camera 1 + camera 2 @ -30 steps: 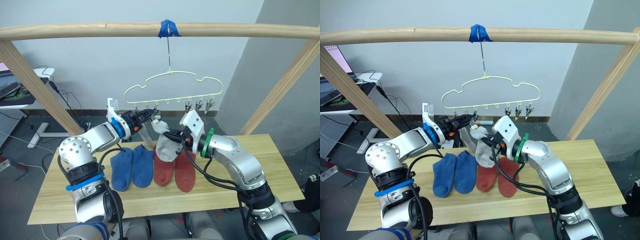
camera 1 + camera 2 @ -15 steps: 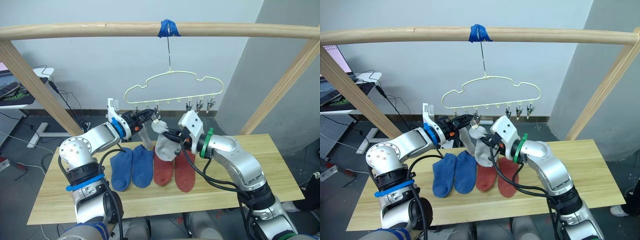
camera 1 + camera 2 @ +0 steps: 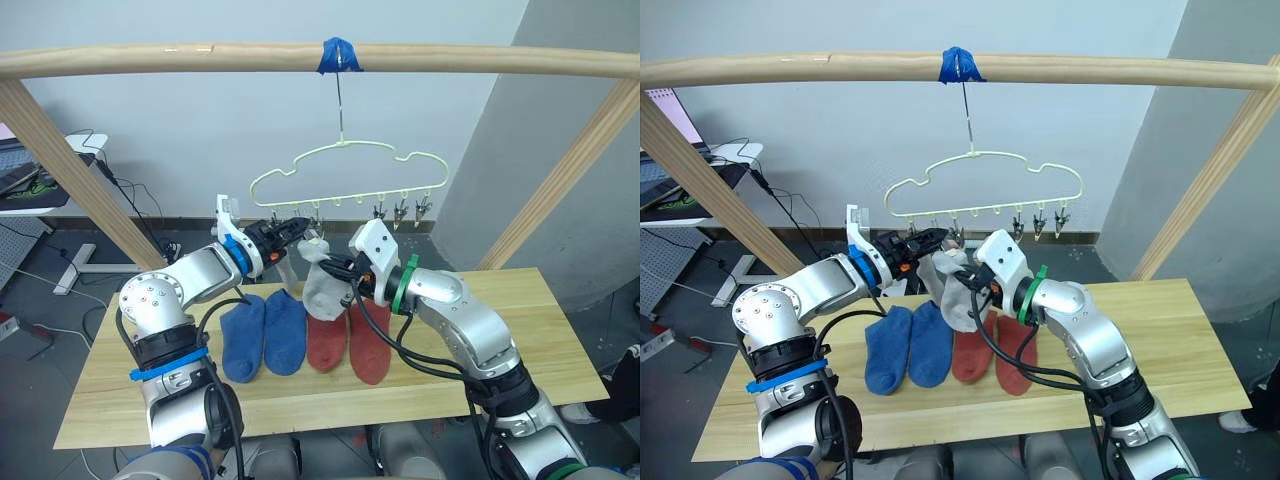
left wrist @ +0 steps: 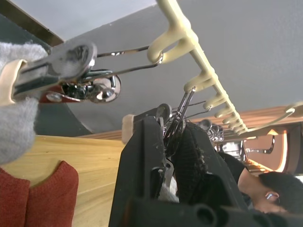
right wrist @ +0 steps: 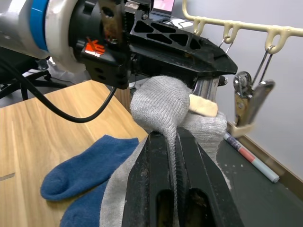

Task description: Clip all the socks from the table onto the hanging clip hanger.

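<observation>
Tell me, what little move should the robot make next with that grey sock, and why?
Probably open the left tool to let the metal clip close on the grey sock. The right tool is pinching the sock just below that clip, and the left tool is squeezing the clip on the clip hanger, so the sock's edge looks seated between the clip's pads.

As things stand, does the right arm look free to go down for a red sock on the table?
Probably not yet: the right gripper is shut on a grey sock held up at the hanger. The red socks lie uncovered right below it.
</observation>
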### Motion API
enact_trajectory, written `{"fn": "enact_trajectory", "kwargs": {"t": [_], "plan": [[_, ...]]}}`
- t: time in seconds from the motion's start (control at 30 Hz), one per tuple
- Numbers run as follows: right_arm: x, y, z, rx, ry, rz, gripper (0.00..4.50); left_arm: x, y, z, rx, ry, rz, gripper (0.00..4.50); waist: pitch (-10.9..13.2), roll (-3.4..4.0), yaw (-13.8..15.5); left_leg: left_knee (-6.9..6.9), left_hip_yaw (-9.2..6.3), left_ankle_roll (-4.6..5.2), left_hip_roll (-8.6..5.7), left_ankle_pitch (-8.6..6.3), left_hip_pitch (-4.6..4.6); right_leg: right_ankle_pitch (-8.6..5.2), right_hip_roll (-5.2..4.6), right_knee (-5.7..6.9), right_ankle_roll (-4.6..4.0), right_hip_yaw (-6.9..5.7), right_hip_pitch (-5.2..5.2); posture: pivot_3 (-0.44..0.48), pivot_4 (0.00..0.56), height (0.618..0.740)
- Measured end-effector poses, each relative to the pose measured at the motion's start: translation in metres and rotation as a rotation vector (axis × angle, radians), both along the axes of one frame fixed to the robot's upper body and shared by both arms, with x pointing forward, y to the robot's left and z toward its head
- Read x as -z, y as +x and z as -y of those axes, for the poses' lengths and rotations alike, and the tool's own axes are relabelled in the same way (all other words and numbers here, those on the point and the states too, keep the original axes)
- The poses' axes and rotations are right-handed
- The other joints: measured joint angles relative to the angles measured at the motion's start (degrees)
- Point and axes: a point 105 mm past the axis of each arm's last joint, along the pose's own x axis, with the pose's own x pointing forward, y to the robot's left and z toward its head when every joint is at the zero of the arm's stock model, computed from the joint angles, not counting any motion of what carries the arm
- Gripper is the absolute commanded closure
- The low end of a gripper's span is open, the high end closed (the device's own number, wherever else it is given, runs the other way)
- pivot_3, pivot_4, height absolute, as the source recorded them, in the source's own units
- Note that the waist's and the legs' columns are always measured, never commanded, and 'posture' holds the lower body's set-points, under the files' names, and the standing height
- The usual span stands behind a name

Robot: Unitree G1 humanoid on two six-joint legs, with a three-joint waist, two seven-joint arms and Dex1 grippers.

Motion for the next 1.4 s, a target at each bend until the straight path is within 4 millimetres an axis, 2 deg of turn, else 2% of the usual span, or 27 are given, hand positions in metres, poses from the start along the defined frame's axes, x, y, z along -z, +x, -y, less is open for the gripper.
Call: {"fn": "enact_trajectory", "kwargs": {"t": [0.07, 0.3, 0.43, 0.6, 0.63, 0.7, 0.83, 0.93, 1.07, 1.13, 1.2, 1.27, 1.4], "plan": [[0.0, 0.001, 0.0, 0.003, -0.003, 0.003, 4.5, -0.001, 0.0, -0.002, -0.006, 0.009, 0.017, 3.51, 0.0, 0.01, 0.0, -0.02, 0.0, 0.0, 0.0, 0.0, 0.0, 0.0, 0.0, -0.01, -0.01, 0.0, 0.0, -0.126, 0.156, 0.74], [0.001, 0.007, -0.001, 0.007, 0.0, 0.004, 4.5, -0.007, -0.001, -0.004, -0.006, -0.018, 0.052, 1.43, 0.0, 0.01, 0.1, -0.01, -0.02, 0.0, 0.0, 0.0, -0.21, 0.0, -0.01, -0.03, 0.0, -0.02, -0.14, -0.108, 0.151, 0.74], [0.001, 0.01, -0.003, 0.006, 0.002, 0.005, 4.5, -0.008, -0.006, -0.012, -0.007, 0.024, 0.067, 0.19, 0.1, 0.02, 0.1, -0.02, -0.05, 0.0, 0.01, 0.0, -0.33, 0.0, -0.01, 0.0, -0.01, -0.04, -0.26, -0.099, 0.151, 0.74], [0.003, 0.013, -0.006, 0.0, 0.008, -0.008, 4.5, -0.018, -0.02, -0.023, 0.024, 0.129, 0.137, 0.09, 0.1, 0.04, 0.2, -0.02, -0.06, 0.0, 0.0, 0.0, -0.41, 0.0, -0.02, -0.01, -0.01, -0.05, -0.32, -0.086, 0.15, 0.74], [0.004, 0.013, -0.007, -0.006, 0.012, -0.016, 4.03, -0.021, -0.025, -0.024, 0.034, 0.167, 0.166, 0.0, 0.1, 0.03, 0.2, -0.02, -0.07, 0.0, 0.01, 0.0, -0.43, 0.0, -0.02, -0.02, -0.01, -0.06, -0.33, -0.083, 0.15, 0.74], [0.006, 0.013, -0.01, -0.016, 0.02, -0.032, 3.64, -0.024, -0.03, -0.025, 0.05, 0.234, 0.218, 0.0, 0.1, 0.02, 0.3, -0.02, -0.07, 0.0, 0.0, 0.0, -0.44, 0.0, -0.02, -0.02, -0.01, -0.06, -0.34, -0.083, 0.15, 0.74], [0.006, 0.012, -0.009, -0.036, 0.037, -0.05, 2.37, -0.031, -0.041, -0.022, 0.09, 0.341, 0.332, 0.0, 0.2, 0.05, 0.5, -0.02, -0.05, 0.0, 0.0, 0.0, -0.44, -0.01, -0.03, -0.02, -0.03, -0.05, -0.35, -0.072, 0.148, 0.74], [0.011, 0.015, 0.004, -0.024, 0.003, -0.055, 1.32, -0.027, -0.046, -0.02, 0.084, 0.404, 0.386, 0.0, 0.2, 0.05, 1.0, -0.02, -0.03, 0.0, 0.0, 0.0, -0.44, -0.01, -0.04, -0.03, -0.04, -0.04, -0.36, -0.075, 0.147, 0.74], [0.027, 0.015, 0.03, 0.021, -0.051, -0.081, 0.02, -0.014, -0.041, -0.028, -0.024, 0.523, 0.443, 0.0, 0.2, 0.04, 1.8, -0.02, -0.02, 0.0, 0.0, 0.0, -0.5, -0.04, -0.04, -0.03, -0.08, -0.04, -0.41, -0.077, 0.145, 0.74], [0.033, 0.015, 0.047, 0.055, -0.075, -0.091, 0.02, -0.006, -0.038, -0.036, -0.101, 0.602, 0.469, 0.0, 0.2, 0.05, 2.1, -0.02, 0.02, 0.0, 0.0, 0.0, -0.52, -0.04, -0.06, -0.06, -0.08, -0.03, -0.42, -0.084, 0.149, 0.74], [0.032, 0.015, 0.065, 0.088, -0.077, -0.095, 0.02, 0.004, -0.039, -0.037, -0.104, 0.665, 0.484, 0.0, 0.3, 0.06, 2.4, -0.02, 0.05, 0.0, -0.01, 0.0, -0.61, -0.03, -0.07, -0.04, -0.08, -0.01, -0.53, -0.089, 0.149, 0.74], [0.019, 0.013, 0.074, 0.098, -0.041, -0.083, 0.02, 0.009, -0.042, -0.03, -0.056, 0.661, 0.522, 0.0, 0.3, 0.06, 2.5, -0.01, 0.04, 0.0, 0.0, 0.0, -0.66, -0.03, -0.06, 0.0, -0.08, -0.02, -0.6, -0.099, 0.149, 0.74], [-0.012, 0.002, 0.078, 0.051, 0.026, -0.023, 0.02, 0.007, -0.046, -0.013, 0.01, 0.611, 0.599, 0.0, 0.3, 0.07, 2.5, -0.01, 0.04, 0.01, 0.0, 0.0, -0.67, -0.03, -0.05, -0.01, -0.08, -0.02, -0.59, -0.109, 0.146, 0.74]]}}
